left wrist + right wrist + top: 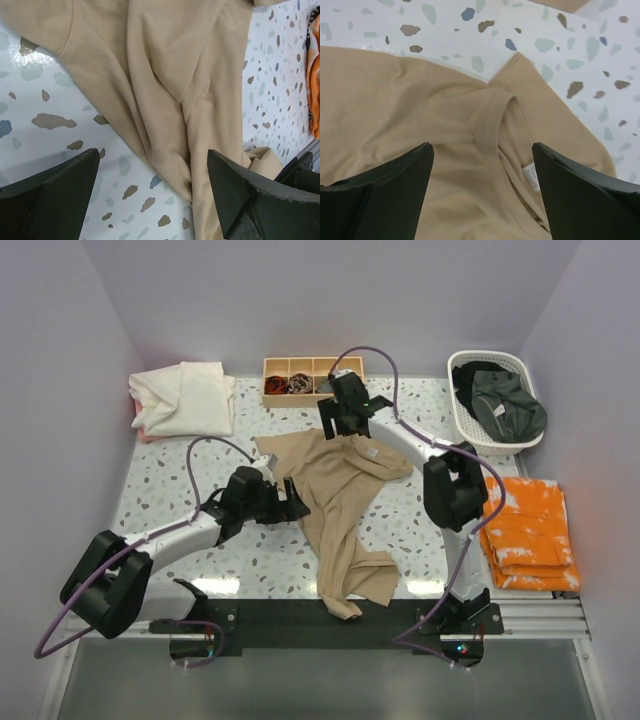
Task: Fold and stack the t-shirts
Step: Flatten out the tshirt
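A tan-beige t-shirt (340, 495) lies crumpled and stretched out along the middle of the speckled table, its lower end hanging over the near edge. My left gripper (298, 503) is open at the shirt's left edge, and the left wrist view shows the cloth (165, 75) between its fingers (55, 200). My right gripper (343, 430) is open over the shirt's far end. The right wrist view shows the collar (492, 125) and a white label (531, 176) between its fingers (585, 195). Neither gripper holds cloth.
A cream-white shirt (185, 398) lies at the back left. A white basket (470, 418) at the back right holds dark shirts (505, 400). Folded orange cloth (528, 535) lies at the right. A wooden divided tray (300, 366) stands at the back.
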`<move>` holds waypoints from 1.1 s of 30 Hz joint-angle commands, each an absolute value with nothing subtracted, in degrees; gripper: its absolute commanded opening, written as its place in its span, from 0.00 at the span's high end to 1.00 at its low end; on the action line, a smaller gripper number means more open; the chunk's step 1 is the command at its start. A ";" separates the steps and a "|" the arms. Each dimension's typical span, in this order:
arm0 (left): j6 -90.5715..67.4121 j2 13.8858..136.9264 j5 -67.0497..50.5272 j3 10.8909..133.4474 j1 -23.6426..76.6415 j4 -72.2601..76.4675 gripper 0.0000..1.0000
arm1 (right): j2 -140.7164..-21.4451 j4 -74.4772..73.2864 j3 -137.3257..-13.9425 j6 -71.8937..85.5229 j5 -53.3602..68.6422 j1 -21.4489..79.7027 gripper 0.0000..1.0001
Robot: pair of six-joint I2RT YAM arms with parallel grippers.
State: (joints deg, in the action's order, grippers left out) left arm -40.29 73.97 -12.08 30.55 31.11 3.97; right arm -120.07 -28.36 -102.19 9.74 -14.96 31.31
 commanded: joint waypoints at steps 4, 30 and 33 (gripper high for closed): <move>-44.91 73.91 -11.60 26.46 31.29 12.39 0.07 | -129.54 -30.58 -113.19 7.39 -11.07 30.59 0.16; -41.23 91.42 -14.86 34.00 31.73 20.23 1.00 | -115.97 -27.60 -105.56 5.19 -15.55 29.18 1.00; -36.23 86.59 -11.00 39.01 31.47 10.49 1.00 | -109.89 -28.39 -102.40 4.40 -18.79 29.18 1.00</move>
